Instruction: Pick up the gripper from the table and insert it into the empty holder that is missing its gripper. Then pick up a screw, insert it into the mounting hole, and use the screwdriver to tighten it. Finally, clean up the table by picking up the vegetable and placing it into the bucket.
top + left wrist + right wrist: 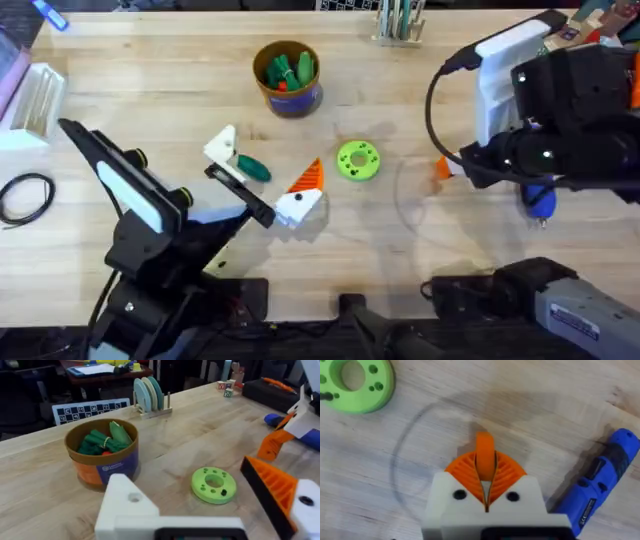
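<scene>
The bucket (287, 92) (100, 467) stands at the back of the table and holds several dark green vegetable pieces with a bit of red. My left gripper (272, 150) (182, 472) is open in front of it, its white and orange fingers wide apart. A dark green elongated vegetable (252, 168) lies between them. The bright green holed disc (357, 160) (214, 485) (355, 385) lies to its right, with a small dark piece in one hole. My right gripper (443, 168) (485, 467) is shut on a small orange piece, beside the blue screwdriver (540, 202) (600, 485).
A plate rack (150, 395) stands at the table's far edge. A black cable loop (25, 195) and a white rack (35, 100) sit at the left edge. Bare wood lies between the disc and the right gripper.
</scene>
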